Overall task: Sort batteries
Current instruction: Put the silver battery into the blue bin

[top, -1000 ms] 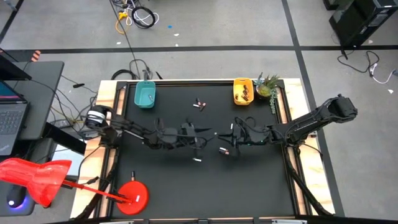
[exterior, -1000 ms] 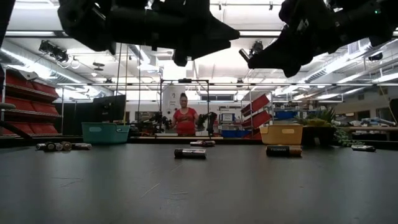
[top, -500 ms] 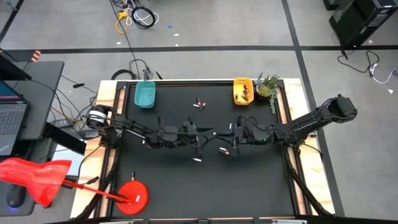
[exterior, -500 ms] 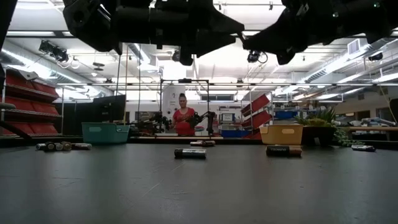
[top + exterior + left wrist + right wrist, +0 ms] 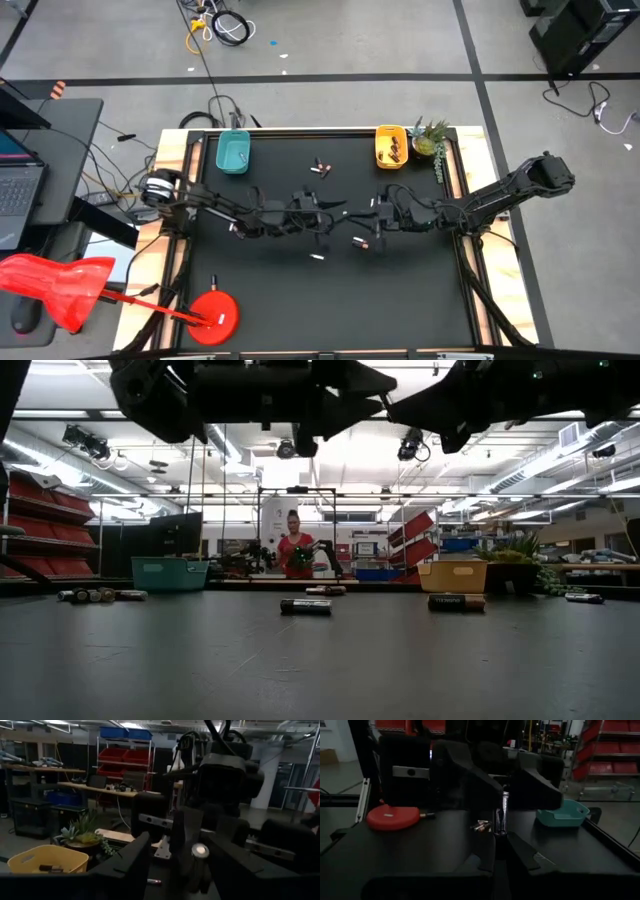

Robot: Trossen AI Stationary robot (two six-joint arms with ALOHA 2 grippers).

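Observation:
My right gripper hovers above the table's middle, shut on a thin silvery battery. My left gripper faces it, open; its fingers stand on either side of that battery without touching. Loose batteries lie on the black table: a pair toward the far edge and two below the grippers. The teal tray and the yellow tray, with dark batteries inside, sit at the far edge. My right gripper pinches the battery by its near end between the two fingertips. The fingers come level from the table's right. The battery sticks out beyond the fingertips toward my left gripper and is lifted clear of the table.
A small potted plant stands beside the yellow tray. A red disc with a handle lies at the near left corner. A row of batteries shows at the left in the low view. A person stands in the room beyond.
My right gripper has risen a little higher above the table. My left gripper has drawn toward the right one, so its open fingers now flank the held battery. The loose batteries have not moved.

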